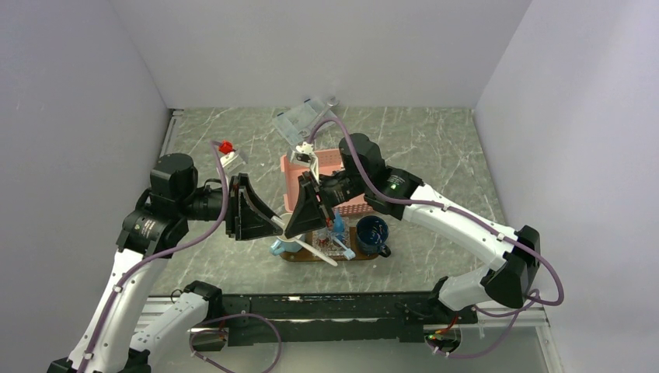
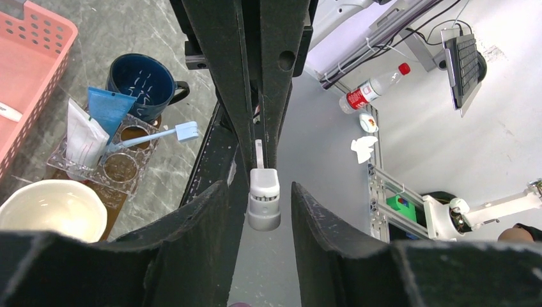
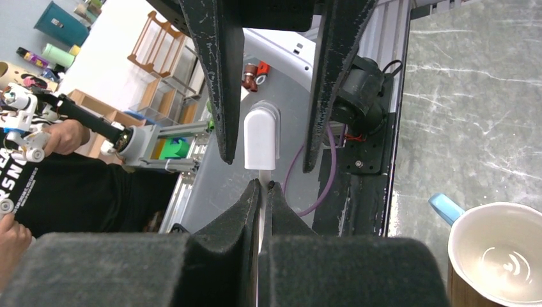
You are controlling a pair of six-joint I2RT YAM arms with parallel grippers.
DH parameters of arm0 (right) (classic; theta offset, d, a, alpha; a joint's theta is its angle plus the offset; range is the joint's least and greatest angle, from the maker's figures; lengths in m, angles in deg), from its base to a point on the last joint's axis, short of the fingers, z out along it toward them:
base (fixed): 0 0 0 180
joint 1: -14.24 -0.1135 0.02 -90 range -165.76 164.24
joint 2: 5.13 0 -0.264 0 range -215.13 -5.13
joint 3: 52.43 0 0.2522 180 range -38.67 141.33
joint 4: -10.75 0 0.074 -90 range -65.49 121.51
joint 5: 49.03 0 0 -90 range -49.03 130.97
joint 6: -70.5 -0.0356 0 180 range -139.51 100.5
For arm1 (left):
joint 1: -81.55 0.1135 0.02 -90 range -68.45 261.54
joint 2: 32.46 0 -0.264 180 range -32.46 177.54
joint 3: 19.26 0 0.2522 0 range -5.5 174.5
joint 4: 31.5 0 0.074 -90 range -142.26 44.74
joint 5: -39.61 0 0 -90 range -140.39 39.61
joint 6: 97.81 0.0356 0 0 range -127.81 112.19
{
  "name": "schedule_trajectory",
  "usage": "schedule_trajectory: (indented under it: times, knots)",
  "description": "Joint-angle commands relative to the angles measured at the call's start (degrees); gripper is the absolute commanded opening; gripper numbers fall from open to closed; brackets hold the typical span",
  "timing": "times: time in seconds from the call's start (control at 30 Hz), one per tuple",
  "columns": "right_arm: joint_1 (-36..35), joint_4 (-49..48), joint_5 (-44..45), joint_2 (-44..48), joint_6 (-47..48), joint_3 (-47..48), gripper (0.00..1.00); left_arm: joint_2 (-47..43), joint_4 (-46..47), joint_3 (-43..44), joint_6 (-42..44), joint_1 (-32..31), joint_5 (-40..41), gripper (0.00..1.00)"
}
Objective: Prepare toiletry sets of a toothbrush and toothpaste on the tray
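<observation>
- when viewed from above: left gripper [image 1: 268, 217] and right gripper [image 1: 294, 227] tip to tip over the tray [image 1: 305, 258].
- left wrist: fingers released around the white toothbrush [image 2: 263, 198] cap; 2 toothpaste [image 2: 105, 109] tubes in a clear holder [image 2: 121, 169] on the tray.
- right wrist: fingers clenched on the toothbrush stem.

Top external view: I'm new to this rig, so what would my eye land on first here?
At mid-table the right gripper pinches a white toothbrush by its handle, while the left gripper stands open around its capped head. Near them, a dark blue mug and a pink basket give colour.
</observation>
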Motion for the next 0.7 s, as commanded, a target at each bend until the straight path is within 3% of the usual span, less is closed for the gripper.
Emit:
schedule_trajectory:
  times: [0.0,0.27,0.37,0.53,0.67]
  knots:
    - [-0.4,-0.3,0.0,0.6,1.6,1.7,0.0,-0.5,0.6,0.8,1.7,-0.3,-0.4,0.44]
    - [-0.5,0.1,0.4,0.6,1.8,1.4,0.0,0.0,0.4,1.0,1.9,-0.3,-0.4,0.24]
    - [-0.5,0.5,0.7,0.4,2.1,1.4,0.0,0.1,0.9,1.0,1.6,-0.3,-0.5,0.0]
    - [-0.7,2.1,1.6,0.4,3.3,1.6,0.01,-0.1,1.7,1.1,1.0,-0.3,-0.6,0.0]
    - [-0.6,5.0,3.6,1.0,5.4,2.3,0.42,0.0,1.3,1.1,1.1,-0.3,0.0,0.0]
